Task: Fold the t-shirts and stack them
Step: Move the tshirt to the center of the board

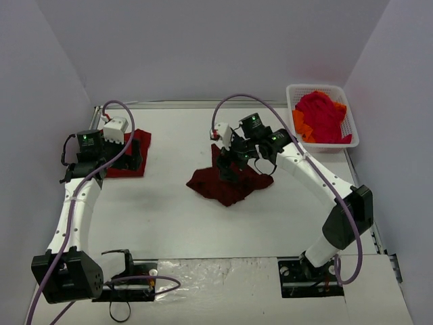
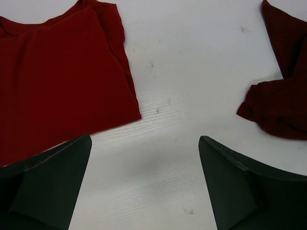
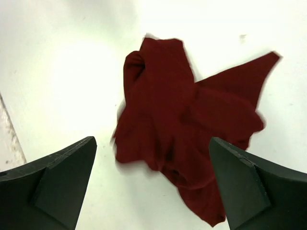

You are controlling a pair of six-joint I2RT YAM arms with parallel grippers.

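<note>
Inspected: the crumpled maroon t-shirt (image 1: 223,189) lay mid-worktop (image 1: 169,213), directly beneath the right jaws, which stood wide open and empty. Its long axis ran between them. The left jaws, likewise open and empty, stood well left of it, over a folded red t-shirt (image 2: 57,76).

A plain dark maroon t-shirt (image 1: 229,184) is lying against a white table (image 1: 169,210), with a plain brighter red t-shirt (image 1: 135,154) showing to its left. A white lattice basket (image 1: 316,86) is holding crimson cloth (image 1: 323,116) and orange cloth (image 1: 299,124). White arms (image 1: 76,210) with black joints are trailing purple cables (image 1: 108,169)
</note>
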